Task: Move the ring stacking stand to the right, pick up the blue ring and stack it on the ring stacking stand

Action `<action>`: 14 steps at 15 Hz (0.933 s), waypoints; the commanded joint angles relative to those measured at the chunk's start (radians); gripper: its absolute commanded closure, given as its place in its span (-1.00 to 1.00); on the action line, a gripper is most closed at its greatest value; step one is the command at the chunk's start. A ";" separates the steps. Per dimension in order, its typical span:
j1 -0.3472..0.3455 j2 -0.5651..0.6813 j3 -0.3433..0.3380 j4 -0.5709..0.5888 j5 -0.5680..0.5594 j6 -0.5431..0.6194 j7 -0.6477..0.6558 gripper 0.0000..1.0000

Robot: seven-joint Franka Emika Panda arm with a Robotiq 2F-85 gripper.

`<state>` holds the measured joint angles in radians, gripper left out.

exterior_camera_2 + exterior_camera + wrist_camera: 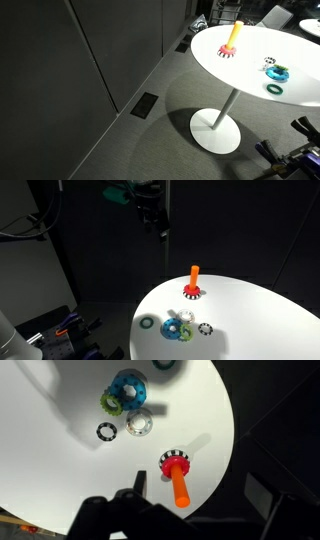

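The ring stacking stand [194, 280], an orange peg on a red toothed base, stands upright near the far edge of the white round table [255, 320]. It shows in the wrist view [178, 472] and in an exterior view [234, 38]. The blue ring [176, 331] lies flat at the front of the table with a lime-green ring [112, 402] resting on it. It also shows in the wrist view [130, 387] and in an exterior view [277, 73]. My gripper [152, 218] hangs high above the table, open and empty [200, 498], apart from every object.
A dark green ring [147, 322], a black toothed ring [205, 329] and a pale ring [185, 315] lie around the blue ring. The stand sits close to the table's edge [232, 450]. The table has a single pedestal foot [215, 130]. Dark curtains and cabinets surround it.
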<state>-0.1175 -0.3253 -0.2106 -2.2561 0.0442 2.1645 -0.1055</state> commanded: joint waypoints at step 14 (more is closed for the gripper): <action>-0.008 0.122 0.018 0.110 0.017 0.044 0.041 -1.00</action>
<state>-0.1179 -0.2482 -0.2073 -2.1850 0.0447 2.1757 -0.0902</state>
